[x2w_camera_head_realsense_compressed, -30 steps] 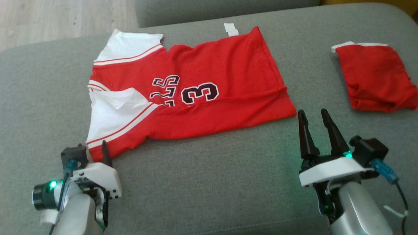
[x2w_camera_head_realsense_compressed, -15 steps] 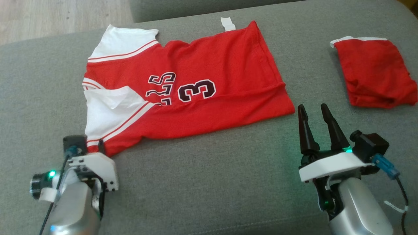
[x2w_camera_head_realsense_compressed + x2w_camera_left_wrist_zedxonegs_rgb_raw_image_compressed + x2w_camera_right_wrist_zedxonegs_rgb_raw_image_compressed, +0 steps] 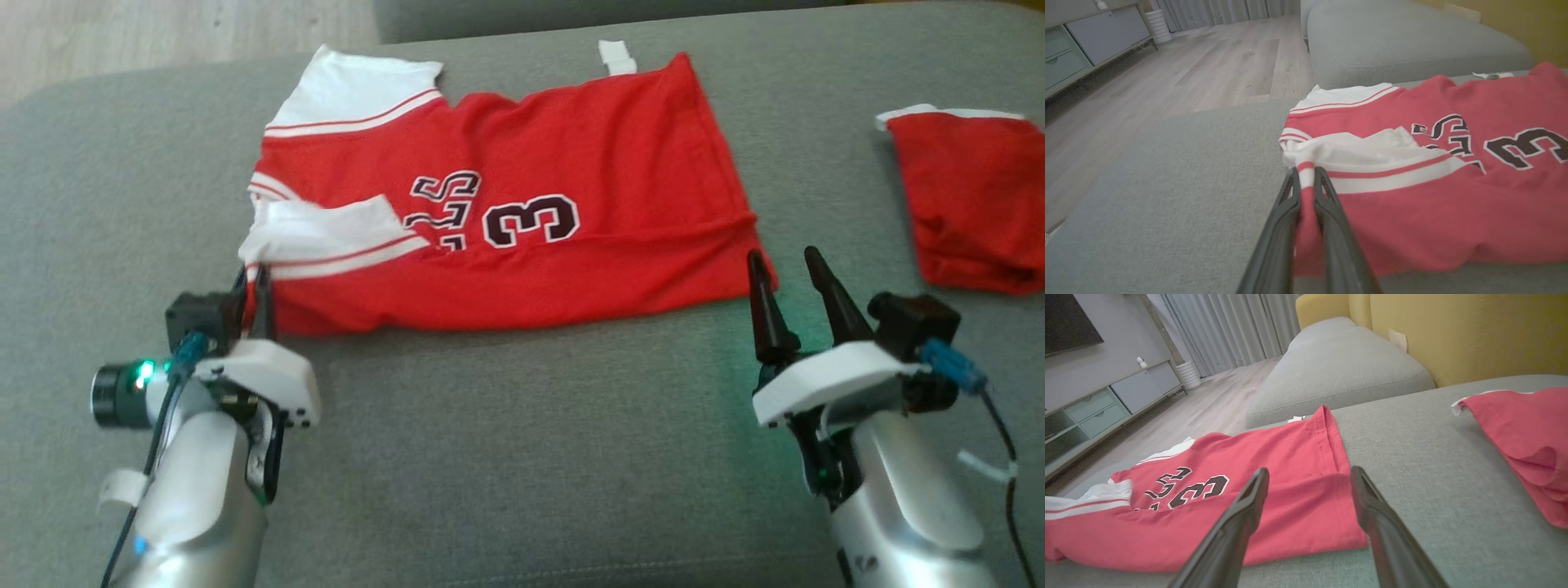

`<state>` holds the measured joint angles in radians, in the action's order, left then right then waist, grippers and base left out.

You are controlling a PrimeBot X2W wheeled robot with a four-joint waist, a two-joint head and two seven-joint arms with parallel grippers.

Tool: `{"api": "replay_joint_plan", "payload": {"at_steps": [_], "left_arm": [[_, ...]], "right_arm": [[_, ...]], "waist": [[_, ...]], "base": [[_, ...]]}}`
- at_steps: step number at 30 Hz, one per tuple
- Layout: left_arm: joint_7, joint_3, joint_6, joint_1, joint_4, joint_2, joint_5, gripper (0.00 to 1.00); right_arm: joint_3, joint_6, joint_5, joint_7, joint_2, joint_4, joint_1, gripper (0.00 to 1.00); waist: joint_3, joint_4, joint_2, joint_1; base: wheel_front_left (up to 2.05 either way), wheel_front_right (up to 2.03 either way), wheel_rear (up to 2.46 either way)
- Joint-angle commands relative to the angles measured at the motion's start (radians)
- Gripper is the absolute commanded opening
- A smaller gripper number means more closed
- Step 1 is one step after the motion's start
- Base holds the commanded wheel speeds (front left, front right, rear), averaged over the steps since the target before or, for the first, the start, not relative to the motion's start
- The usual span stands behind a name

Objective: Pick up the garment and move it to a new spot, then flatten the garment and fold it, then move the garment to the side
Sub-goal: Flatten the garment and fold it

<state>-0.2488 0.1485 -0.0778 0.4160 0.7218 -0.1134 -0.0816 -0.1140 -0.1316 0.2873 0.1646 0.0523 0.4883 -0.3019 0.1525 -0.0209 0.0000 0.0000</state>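
Your left gripper (image 3: 1304, 175) is pinched on the red jersey (image 3: 588, 155) at its white sleeve edge. Your right gripper (image 3: 782, 263), fingers spread, is just beside the hem corner, jersey spread on the grey cushion (image 3: 522, 425).

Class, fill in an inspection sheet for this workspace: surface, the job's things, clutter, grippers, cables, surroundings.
Surface: grey cushion, woven cover.
Job's things: red jersey lying spread out, near sleeve folded onto its front.
Clutter: folded red cloth at the right, apart from the jersey.
Grippers: left gripper shut on the jersey's sleeve edge; right gripper open at the jersey's near hem corner, holding nothing.
Cables: left cable and right cable, each running from a blue plug at its wrist.
Surroundings: wood floor, cabinet, curtains, yellow backrest.
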Motion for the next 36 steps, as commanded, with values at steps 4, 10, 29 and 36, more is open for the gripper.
{"api": "replay_joint_plan", "payload": {"at_steps": [4, 10, 29, 36], "left_arm": [[-0.012, -0.001, 0.016, 0.038, -0.114, -0.033, 0.021, 0.00], [-0.013, 0.036, 0.028, 0.026, -0.194, -0.025, 0.037, 0.00], [-0.013, 0.067, 0.019, -0.004, -0.204, -0.035, 0.033, 0.00], [-0.013, 0.057, 0.011, -0.049, -0.170, -0.049, 0.017, 0.00]], "right_arm": [[0.019, 0.001, -0.017, -0.038, -0.002, 0.045, -0.094, 1.00], [0.067, 0.001, -0.015, -0.101, -0.002, 0.186, -0.181, 1.00], [0.046, 0.001, -0.024, -0.097, -0.002, 0.486, -0.294, 0.00], [0.007, 0.001, 0.026, -0.027, -0.002, 0.497, -0.260, 0.00]], "waist": [[0.020, 0.034, 0.0000, 0.0000], [0.037, 0.063, 0.0000, 0.0000], [0.027, 0.059, 0.0000, 0.0000], [-0.053, 0.036, 0.0000, 0.0000]], "base": [[0.00, 0.00, 0.00], [0.00, 0.00, 0.00], [0.00, 0.00, 0.00], [0.00, 0.00, 0.00]]}}
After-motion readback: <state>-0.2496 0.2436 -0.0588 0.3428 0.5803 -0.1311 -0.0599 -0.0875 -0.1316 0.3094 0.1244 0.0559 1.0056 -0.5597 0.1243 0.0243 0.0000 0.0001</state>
